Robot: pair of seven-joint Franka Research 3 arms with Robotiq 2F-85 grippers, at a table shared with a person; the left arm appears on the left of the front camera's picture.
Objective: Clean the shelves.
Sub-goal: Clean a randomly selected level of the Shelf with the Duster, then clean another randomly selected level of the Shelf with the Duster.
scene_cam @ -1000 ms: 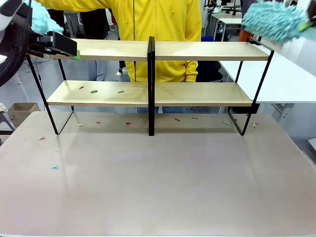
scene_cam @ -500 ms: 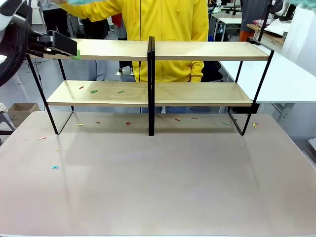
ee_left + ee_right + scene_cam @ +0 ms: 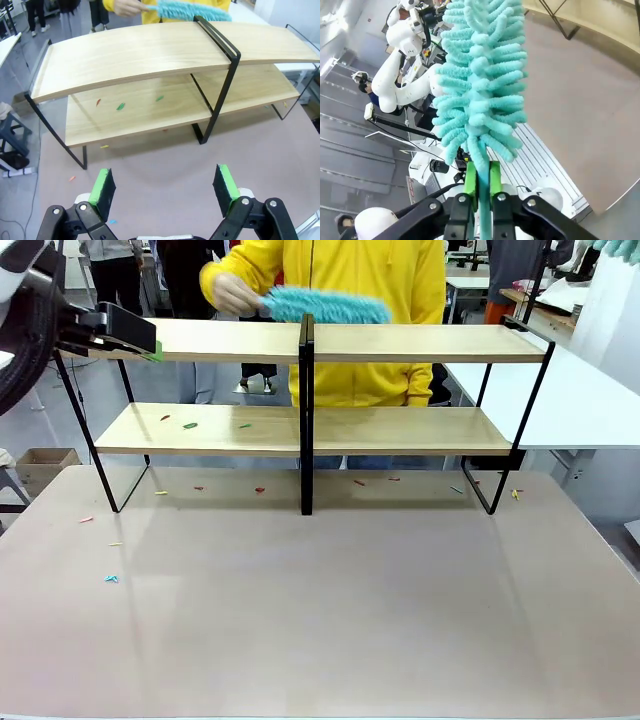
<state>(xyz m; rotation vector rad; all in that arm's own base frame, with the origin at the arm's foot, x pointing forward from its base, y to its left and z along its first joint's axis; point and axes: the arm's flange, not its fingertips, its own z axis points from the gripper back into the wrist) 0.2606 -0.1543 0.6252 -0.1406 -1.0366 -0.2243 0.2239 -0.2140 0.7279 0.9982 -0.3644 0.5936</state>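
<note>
The shelves (image 3: 420, 342) stand across the far side of the bench (image 3: 320, 620), long axis left to right; the left fingers (image 3: 163, 186), apart and empty, are at the left end of the upper board; the right fingers (image 3: 482, 181) are clamped on a teal duster (image 3: 480, 75), high beyond the right end; scraps (image 3: 190, 425) lie on the lower board's left half, left of the centre post (image 3: 306, 410); a person's duster (image 3: 325, 306) is above the upper board.

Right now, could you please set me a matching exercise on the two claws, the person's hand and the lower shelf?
1 left claw
2 right claw
3 person's hand
4 lower shelf

A bears coloured scraps
B open, empty
C holding a teal duster above the top shelf
D shut on a second teal duster

Pairs: 1-B, 2-D, 3-C, 4-A
</note>
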